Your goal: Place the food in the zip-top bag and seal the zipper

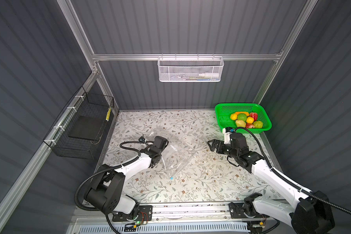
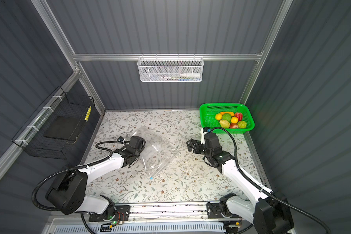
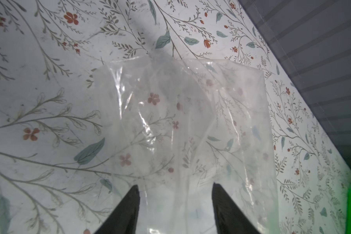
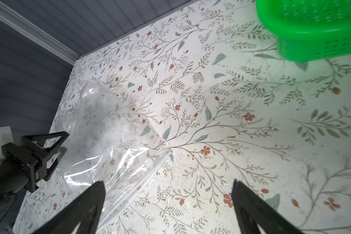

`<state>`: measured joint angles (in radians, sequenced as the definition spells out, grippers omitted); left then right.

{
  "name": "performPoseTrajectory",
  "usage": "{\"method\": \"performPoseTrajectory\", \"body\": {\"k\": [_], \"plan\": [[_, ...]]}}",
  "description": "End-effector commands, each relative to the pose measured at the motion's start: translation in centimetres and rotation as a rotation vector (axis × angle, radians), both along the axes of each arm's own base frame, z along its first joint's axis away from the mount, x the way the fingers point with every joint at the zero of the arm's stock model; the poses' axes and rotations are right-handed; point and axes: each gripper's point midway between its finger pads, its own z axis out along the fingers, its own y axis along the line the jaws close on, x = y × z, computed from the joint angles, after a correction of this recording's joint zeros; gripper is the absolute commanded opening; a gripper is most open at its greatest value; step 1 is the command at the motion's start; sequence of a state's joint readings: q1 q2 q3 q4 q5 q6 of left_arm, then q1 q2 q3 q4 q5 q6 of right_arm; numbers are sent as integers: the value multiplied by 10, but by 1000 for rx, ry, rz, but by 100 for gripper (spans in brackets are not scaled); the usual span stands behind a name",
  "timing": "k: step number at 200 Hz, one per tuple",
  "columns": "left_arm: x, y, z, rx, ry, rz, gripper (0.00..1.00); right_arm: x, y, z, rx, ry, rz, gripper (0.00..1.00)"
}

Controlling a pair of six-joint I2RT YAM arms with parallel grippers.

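- Currently, zip-top bag [image 1: 178, 154]: clear, thin, crinkled film, rectangular, lying slack and skewed in the middle of the worktop, whose floral print reads through it. Empty. Probably laid flat so its mouth can be found and parted.
- Zipper [image 4: 142, 181]: narrow clear strip along the short edge turned toward the right arm. A small light-blue slider [image 1: 171, 178] sits at its near end. Whether the strip is parted or closed cannot be told.
- Left hand [image 3: 175, 188]: fingers spread, low over the bag. The film lies between and under them, not pinched as far as the wrist view shows. The placement suits taking hold of the bag to steady or lift it.
- Right hand [image 4: 167, 183]: fingers spread wide with nothing between them, hovering over bare worktop just beside the zipper edge, between bag and basket. Looks ready for either the mouth or the food.
- Food [image 1: 246, 120]: about eight small toy fruits and vegetables in yellow, orange, green and red, some smooth, some knobbly. All are heaped in the basket and none is in the bag.
- Basket [image 1: 234, 105]: bright green perforated plastic, rigid, rectangular with rounded corners. Stands at the far right corner, well apart from the bag.
- Worktop [image 1: 190, 188]: flat and pale, printed with leaves and small red flowers.
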<state>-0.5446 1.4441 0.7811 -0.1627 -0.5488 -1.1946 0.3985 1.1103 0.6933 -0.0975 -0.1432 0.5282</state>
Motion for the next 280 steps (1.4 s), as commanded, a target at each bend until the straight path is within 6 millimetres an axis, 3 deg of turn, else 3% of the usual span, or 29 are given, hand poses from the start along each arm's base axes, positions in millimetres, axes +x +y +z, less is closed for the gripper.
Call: {"method": "performPoseTrajectory", "body": {"k": [1, 38, 65, 93, 135, 183, 242, 280], "plan": [[4, 4, 39, 79, -35, -46, 67, -5, 14, 1, 61, 2, 60, 99], [-3, -2, 79, 272, -48, -326, 71, -4, 13, 0, 66, -6, 53, 99], [-9, -43, 102, 322, -101, -680, 72, 6, 4, -14, 42, 26, -28, 99], [-22, -78, 102, 406, -57, -951, 69, 16, -11, -24, 17, 58, -143, 99], [-45, -129, 85, 550, -3, -1202, 63, 27, -26, -34, 2, 119, -223, 99], [-71, -180, 43, 699, 91, -1445, 61, 28, -50, -27, 101, 91, -316, 99], [-94, -207, -1, 886, 190, -1558, 60, 21, -73, -35, 149, 110, -384, 99], [-103, -206, -32, 913, 250, -1586, 59, 22, -74, -33, 159, 107, -380, 99]]}}
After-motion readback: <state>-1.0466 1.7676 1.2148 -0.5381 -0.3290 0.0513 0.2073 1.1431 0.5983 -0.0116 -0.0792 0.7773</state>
